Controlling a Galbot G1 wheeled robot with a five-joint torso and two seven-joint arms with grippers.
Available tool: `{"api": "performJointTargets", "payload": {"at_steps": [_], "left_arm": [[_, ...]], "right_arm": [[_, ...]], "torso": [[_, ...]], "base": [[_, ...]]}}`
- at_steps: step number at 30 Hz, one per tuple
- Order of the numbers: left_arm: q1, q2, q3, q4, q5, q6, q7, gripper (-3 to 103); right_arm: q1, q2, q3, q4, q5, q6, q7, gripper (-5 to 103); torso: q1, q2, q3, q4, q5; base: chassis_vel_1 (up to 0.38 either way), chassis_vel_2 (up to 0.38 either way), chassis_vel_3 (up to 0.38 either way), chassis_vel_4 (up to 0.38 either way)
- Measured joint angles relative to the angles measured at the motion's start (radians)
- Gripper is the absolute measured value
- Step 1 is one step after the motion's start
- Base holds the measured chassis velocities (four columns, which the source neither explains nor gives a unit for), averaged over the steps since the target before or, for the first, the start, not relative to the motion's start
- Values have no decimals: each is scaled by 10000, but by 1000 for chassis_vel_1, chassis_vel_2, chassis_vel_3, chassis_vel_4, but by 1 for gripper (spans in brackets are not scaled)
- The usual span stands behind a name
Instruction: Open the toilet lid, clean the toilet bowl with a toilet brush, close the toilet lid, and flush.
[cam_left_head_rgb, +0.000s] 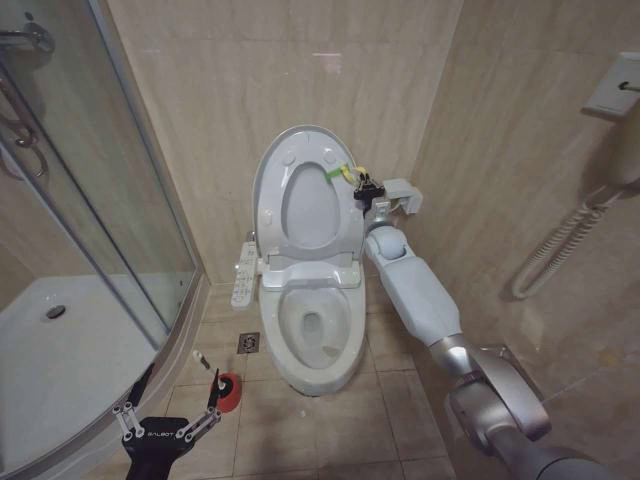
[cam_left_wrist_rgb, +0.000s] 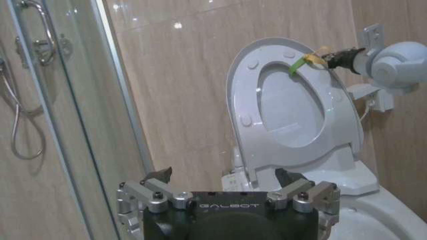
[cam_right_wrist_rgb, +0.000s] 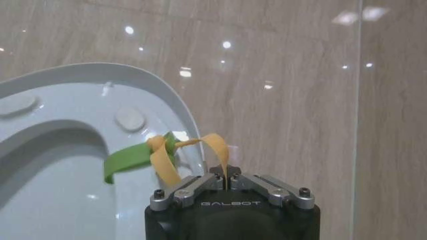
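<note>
The toilet lid (cam_left_head_rgb: 308, 208) stands raised against the back wall, with the seat ring (cam_left_head_rgb: 270, 190) up in front of it. My right gripper (cam_left_head_rgb: 365, 188) is at the upper right edge, shut on the yellow-green loop tag (cam_right_wrist_rgb: 167, 155); its fingertips (cam_right_wrist_rgb: 227, 175) pinch the yellow band. Below, the toilet bowl (cam_left_head_rgb: 285, 350) lies uncovered with its dark drain showing. The toilet brush (cam_left_head_rgb: 203, 360) leans in its red holder cup (cam_left_head_rgb: 228, 392) on the floor left of the bowl. Just beside the cup, low down, my left gripper (cam_left_head_rgb: 170, 410) hangs open and holds nothing (cam_left_wrist_rgb: 223, 175).
A curved glass shower door (cam_left_head_rgb: 100, 200) and white shower tray (cam_left_head_rgb: 60, 350) take up the left. A bidet button panel (cam_left_head_rgb: 243, 275) sticks out on the bowl's left, with a floor drain (cam_left_head_rgb: 248, 343) below. A coiled hose (cam_left_head_rgb: 560, 240) hangs on the right wall.
</note>
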Motion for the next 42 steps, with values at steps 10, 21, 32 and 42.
{"api": "performJointTargets", "payload": {"at_steps": [10,21,32,42], "left_arm": [[0,-1,1,0,0,0,0,100],[0,-1,0,0,0,0,0,100],[0,-1,1,0,0,0,0,100],[0,-1,0,0,0,0,0,100]], "right_arm": [[-45,-80,-32,150,30,-12,22,2],[-126,-422,-37,404,127,-71,26,2],[-137,-718,-59,590,241,-190,93,2],[-285,-1085,4,798,284,-247,106,2]], "torso": [[1,-1,2,0,2],[1,-1,2,2,2],[1,0,1,-1,1],[0,1,1,3,0]], "base": [[0,0,0,0],[0,0,0,0],[0,0,0,0],[0,0,0,0]]}}
